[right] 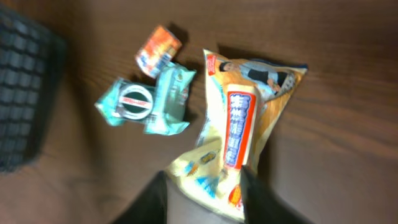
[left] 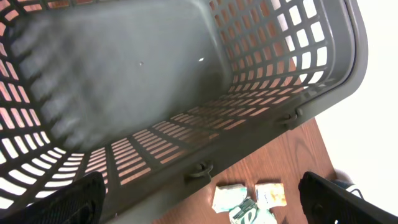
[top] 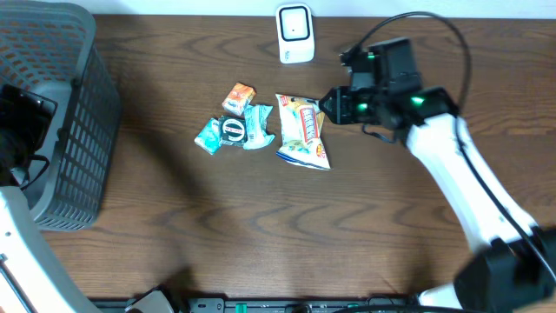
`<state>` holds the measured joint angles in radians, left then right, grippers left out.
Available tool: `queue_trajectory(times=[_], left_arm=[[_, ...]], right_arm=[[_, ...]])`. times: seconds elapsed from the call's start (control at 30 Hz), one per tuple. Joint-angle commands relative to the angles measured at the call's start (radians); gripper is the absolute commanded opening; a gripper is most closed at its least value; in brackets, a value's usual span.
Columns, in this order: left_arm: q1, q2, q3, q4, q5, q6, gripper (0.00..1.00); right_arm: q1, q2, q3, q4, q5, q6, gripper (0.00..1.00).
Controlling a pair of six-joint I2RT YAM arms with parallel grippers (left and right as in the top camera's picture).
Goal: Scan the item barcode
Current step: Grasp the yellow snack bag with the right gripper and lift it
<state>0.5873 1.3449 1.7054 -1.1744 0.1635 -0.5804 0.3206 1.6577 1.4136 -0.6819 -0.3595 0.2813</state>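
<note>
Jaws of my right gripper (right: 205, 183) flank the end seam of the snack bag (right: 239, 124), pinched or not I cannot tell; it looks light, crinkly, slippery.

Dark wood-grain table (top: 261, 226), overhead view. A grey slatted basket (top: 78, 130) sat at the 9 o'clock edge. A white scanner (top: 295, 33) stood at the 12 o'clock edge. Three items lay loose near the centre. A teal wipes pack (top: 252, 126) lay flat, with a small orange packet (top: 238, 97) just beside it at its 12 o'clock. A yellow snack bag (top: 302, 130) lay at its 3 o'clock, their edges touching or nearly so.
</note>
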Motion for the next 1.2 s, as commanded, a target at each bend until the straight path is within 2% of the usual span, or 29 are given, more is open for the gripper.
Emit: queue_trajectory(times=[0.0,0.13,0.33,0.47,0.63,0.77,0.9,1.13,1.17], left_arm=[[0.003,-0.01,0.014,-0.002,0.011,-0.008,0.97],[0.003,-0.01,0.014,-0.002,0.011,-0.008,0.98],[0.003,-0.01,0.014,-0.002,0.011,-0.008,0.98],[0.003,-0.01,0.014,-0.002,0.011,-0.008,0.98],[0.003,-0.01,0.014,-0.002,0.011,-0.008,0.98],[0.003,-0.01,0.014,-0.002,0.011,-0.008,0.98],[0.003,-0.01,0.014,-0.002,0.011,-0.008,0.98],[0.003,-0.01,0.014,-0.002,0.011,-0.008,0.98],[0.003,-0.01,0.014,-0.002,0.011,-0.008,0.98]], right_arm=[[0.025,0.123,0.01,0.061,0.036,0.088,0.08],[0.06,0.275,0.01,0.14,0.036,0.1,0.06],[0.08,0.423,0.01,0.079,0.056,0.1,0.01],[0.052,0.383,0.017,-0.046,0.138,0.095,0.01],[0.032,0.238,0.048,-0.15,0.149,0.032,0.04],[0.035,0.1,0.051,-0.18,0.224,0.01,0.14],[0.035,-0.013,0.051,-0.194,0.392,0.01,0.25],[0.036,-0.001,0.045,-0.224,0.409,0.01,0.63],[0.037,0.006,0.045,-0.22,0.409,0.01,0.63]])
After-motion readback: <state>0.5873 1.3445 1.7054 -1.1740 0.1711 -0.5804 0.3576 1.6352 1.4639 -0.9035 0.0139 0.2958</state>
